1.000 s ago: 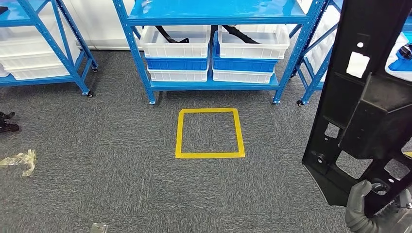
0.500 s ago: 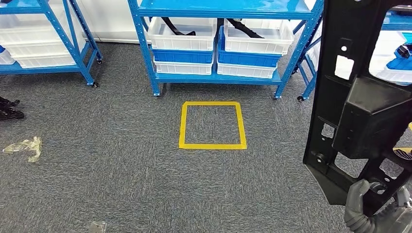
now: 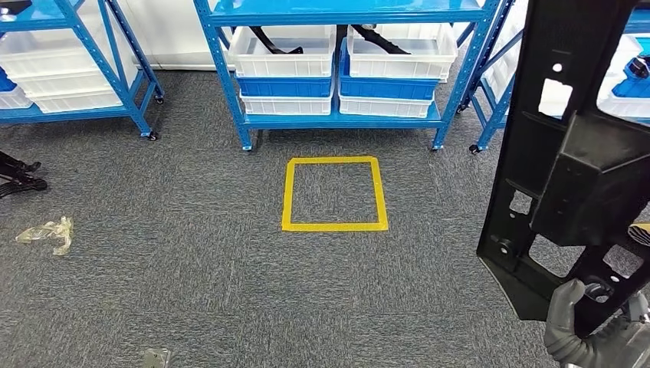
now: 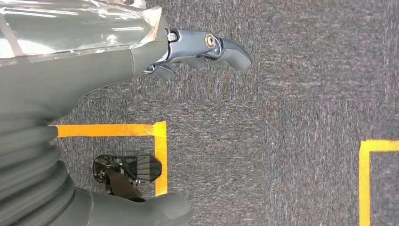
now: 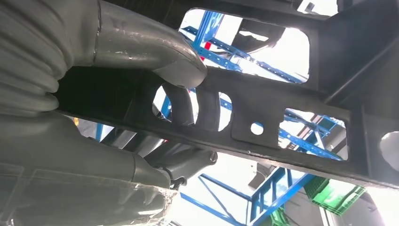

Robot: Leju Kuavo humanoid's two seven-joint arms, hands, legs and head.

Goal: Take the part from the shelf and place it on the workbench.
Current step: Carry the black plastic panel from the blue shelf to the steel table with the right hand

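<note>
A long black plastic part (image 3: 571, 165) with several cut-outs stands upright at the right of the head view, reaching past the top edge. My right hand (image 3: 586, 326) grips its lower end; in the right wrist view the thumb (image 5: 155, 52) and fingers clamp the part's flat bar (image 5: 282, 117). My left hand (image 4: 197, 52) hangs over the grey carpet with its fingers apart and holds nothing. The blue shelf (image 3: 345, 15) stands ahead, carrying white and blue bins (image 3: 287, 57) with black parts in them.
A yellow tape square (image 3: 333, 193) marks the carpet in front of the shelf. More blue racks stand at the left (image 3: 69, 61) and right (image 3: 490, 77). A crumpled clear wrapper (image 3: 47, 231) lies at the left. Yellow tape lines (image 4: 157, 155) cross the carpet below my left hand.
The whole view has shifted a little, so the camera has moved; the shelf and square sit slightly higher than a second ago. My right hand still grips the part the same way.
</note>
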